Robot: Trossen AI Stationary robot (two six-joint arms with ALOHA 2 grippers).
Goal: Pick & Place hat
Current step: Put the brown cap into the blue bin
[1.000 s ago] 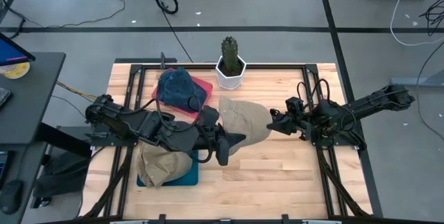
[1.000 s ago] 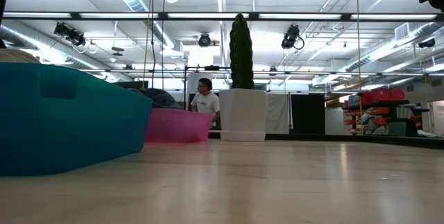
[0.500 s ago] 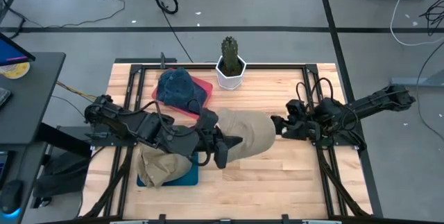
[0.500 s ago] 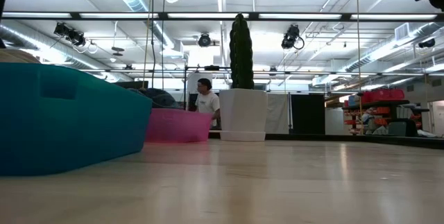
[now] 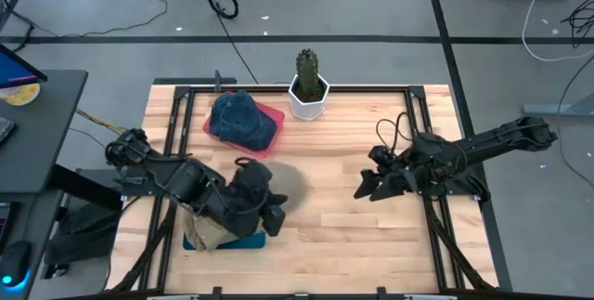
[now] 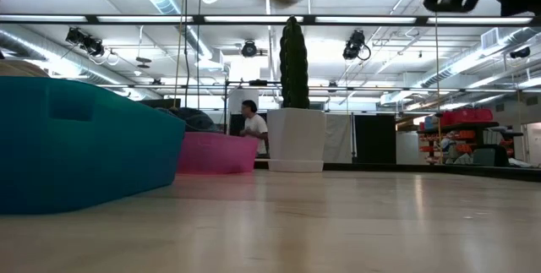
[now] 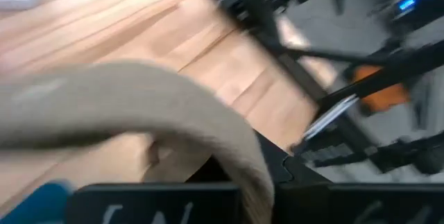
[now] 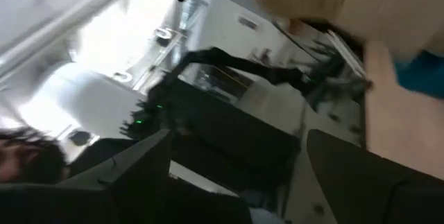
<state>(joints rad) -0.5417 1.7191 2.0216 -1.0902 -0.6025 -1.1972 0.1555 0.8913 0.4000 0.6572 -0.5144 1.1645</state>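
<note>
My left gripper (image 5: 271, 215) is shut on a tan hat (image 7: 159, 92) and hovers by the blue bin (image 5: 243, 241) at the table's near left. In the high view the arm hides most of that hat. A second tan hat (image 5: 206, 228) lies in the bin. On the pink tray (image 5: 276, 116) at the back rests a blue hat (image 5: 241, 119). At the right, my right gripper (image 5: 364, 189) is open and holds nothing. My left gripper pinches the tan hat's curved edge (image 7: 255, 175) between its two fingers. From there the edge arches up and across in front of the fingers. The hat is lifted off the table. The arm hides the hold in the high view.
A white pot with a cactus (image 5: 308, 91) stands at the far edge, mid-table. Black frame rails (image 5: 429, 212) run along both sides of the table. Bare wood (image 5: 325, 226) lies between the two arms. A person (image 6: 251, 125) stands in the room beyond.
My right gripper has opened, let go of the tan hat and moved toward the near side. My left gripper, still shut, has swung toward the near left and the blue bin, carrying the hat away from the table's middle.
</note>
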